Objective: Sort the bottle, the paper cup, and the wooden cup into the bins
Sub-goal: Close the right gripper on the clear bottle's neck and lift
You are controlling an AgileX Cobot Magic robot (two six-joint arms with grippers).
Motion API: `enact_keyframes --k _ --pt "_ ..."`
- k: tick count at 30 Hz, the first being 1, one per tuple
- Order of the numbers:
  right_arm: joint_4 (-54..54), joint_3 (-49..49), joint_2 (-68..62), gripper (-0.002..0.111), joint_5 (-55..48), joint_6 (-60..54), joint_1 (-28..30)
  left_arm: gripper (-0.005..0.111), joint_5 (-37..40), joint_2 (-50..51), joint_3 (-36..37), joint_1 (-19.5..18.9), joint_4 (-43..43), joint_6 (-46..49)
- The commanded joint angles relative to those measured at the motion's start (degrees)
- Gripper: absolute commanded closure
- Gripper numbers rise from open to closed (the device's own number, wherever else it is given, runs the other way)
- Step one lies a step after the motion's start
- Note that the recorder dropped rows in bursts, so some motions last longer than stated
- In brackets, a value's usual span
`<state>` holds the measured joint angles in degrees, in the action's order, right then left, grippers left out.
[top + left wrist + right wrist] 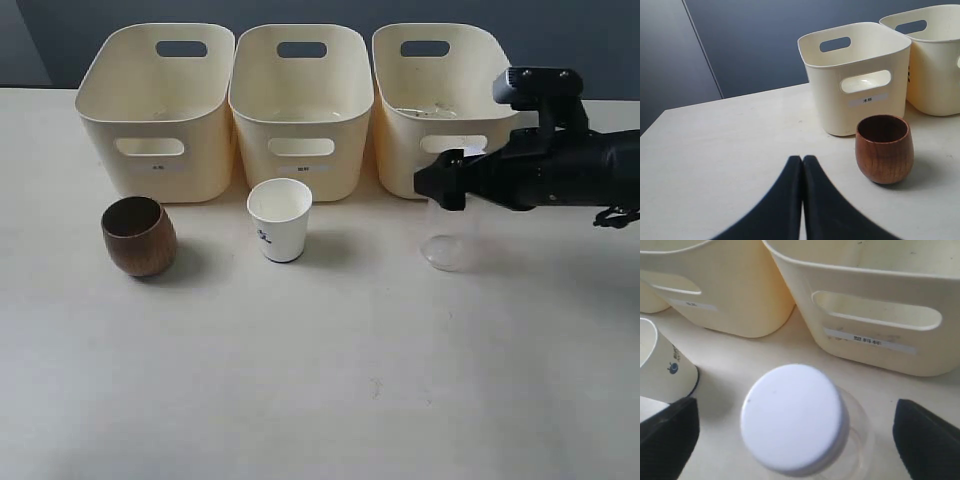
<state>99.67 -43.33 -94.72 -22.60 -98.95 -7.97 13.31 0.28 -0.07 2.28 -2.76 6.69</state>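
The right gripper point(797, 440) hangs spread wide over the bottle point(443, 248), a finger either side of the white cap point(794, 424) and gripping nothing, likely lined up to clamp it for the right bin point(398, 150) just behind. The left gripper point(802, 200) is pressed closed and empty near the wooden cup point(884, 150) (apparently idle). The paper cup point(281, 225) stands before the middle bin point(250, 140). In the exterior view the arm point(560, 170) hides the bottle's top, and its clear body is faint.
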Motion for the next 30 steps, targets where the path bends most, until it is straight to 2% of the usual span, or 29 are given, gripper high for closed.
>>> enact_keyframes --k 1,8,15,30 --pt "0.3 -0.5 -0.2 0.004 -2.3 0.0 -0.1 0.107 0.0 -0.3 0.1 0.2 0.2 -0.1" --pt "0.3 -0.5 -0.2 0.004 -7.7 0.0 -0.1 0.107 0.0 -0.3 0.1 0.2 0.2 -0.1" --pt "0.3 -0.5 -0.2 0.004 -1.2 0.0 -0.1 0.107 0.0 -0.3 0.1 0.2 0.2 -0.1" --pt "0.3 -0.5 -0.2 0.006 -0.5 0.2 -0.1 0.107 0.0 -0.3 0.1 0.2 0.2 -0.1"
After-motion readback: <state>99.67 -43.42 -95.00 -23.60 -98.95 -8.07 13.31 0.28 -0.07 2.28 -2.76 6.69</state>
